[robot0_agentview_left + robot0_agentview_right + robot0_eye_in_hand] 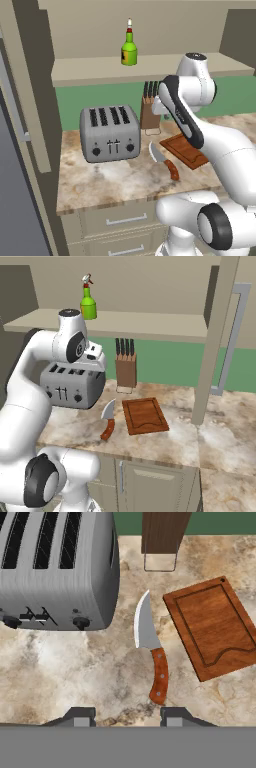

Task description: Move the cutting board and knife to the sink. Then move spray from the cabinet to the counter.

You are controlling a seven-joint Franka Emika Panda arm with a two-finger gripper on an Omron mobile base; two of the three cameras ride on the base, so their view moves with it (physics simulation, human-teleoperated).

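Two task things lie on the desk [60, 672].
Knife [151, 654] at centre, cutting board [216, 627] at right; jaws partly open, holding nothing.

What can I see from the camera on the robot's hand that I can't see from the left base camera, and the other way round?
Hand view only: the whole reddish-brown wooden cutting board, unblocked, and the two dark tips of the gripper.

Left base view only: the green spray bottle on the beige cabinet shelf, and the drawer fronts.

Both: grey toaster, short silver-bladed knife, wooden knife block, marbled counter.
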